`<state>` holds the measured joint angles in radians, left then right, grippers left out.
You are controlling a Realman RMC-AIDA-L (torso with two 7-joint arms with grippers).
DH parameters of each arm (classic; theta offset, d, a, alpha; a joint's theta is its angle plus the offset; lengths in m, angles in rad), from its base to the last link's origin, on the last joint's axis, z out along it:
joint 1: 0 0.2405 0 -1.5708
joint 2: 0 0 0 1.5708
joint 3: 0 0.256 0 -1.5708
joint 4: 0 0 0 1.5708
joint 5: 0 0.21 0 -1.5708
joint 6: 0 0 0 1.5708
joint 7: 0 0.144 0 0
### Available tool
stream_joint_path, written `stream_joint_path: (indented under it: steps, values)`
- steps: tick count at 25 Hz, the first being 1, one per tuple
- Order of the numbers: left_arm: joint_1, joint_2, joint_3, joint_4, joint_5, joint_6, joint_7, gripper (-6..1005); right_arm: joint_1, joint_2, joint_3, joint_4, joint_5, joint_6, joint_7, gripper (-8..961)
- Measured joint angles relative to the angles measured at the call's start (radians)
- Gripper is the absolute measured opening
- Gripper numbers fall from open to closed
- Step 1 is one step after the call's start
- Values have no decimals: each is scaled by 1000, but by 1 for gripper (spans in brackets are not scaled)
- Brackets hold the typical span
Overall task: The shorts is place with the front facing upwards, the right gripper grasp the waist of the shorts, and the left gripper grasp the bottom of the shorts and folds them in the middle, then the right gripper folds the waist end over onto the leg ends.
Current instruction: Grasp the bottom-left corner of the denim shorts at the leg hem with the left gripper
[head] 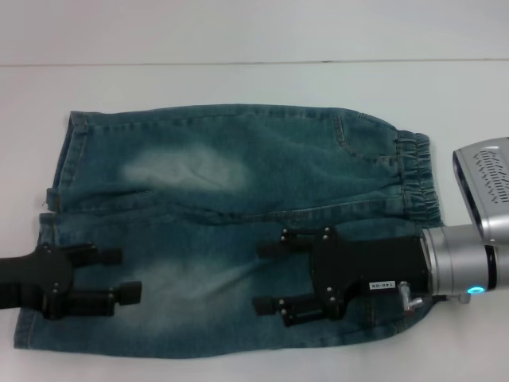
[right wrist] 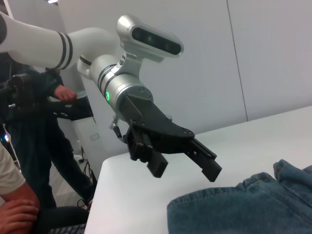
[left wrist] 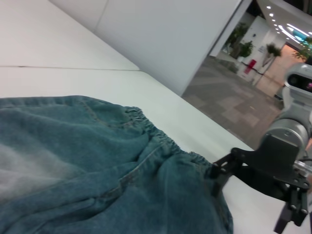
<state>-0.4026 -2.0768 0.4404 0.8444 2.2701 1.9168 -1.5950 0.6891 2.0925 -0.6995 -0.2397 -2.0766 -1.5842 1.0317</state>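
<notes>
You've got the shorts lying flat across the white table, elastic waist toward the robot's right, leg ends left; bare table beyond the far edge. The right gripper hovers over the near leg, fingers apart, holding nothing. The left gripper sits over the hem end, fingers also apart, empty. The near hem lies just inside the frame edge.
</notes>
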Motion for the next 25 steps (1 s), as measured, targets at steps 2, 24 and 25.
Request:
stream_joint_path:
  steps: [2,24,25]
  values:
    - [1,2,-8,13,2,2,-14,933,-7,-2,0,-3,5,-15,0,853]
    - [-21,48,-30,343,202,63,-729,933,-121,-21,9,-173,49,-128,70,852]
    - [-24,51,-29,348,215,64,-746,933,-121,-24,9,-173,48,-126,71,852]
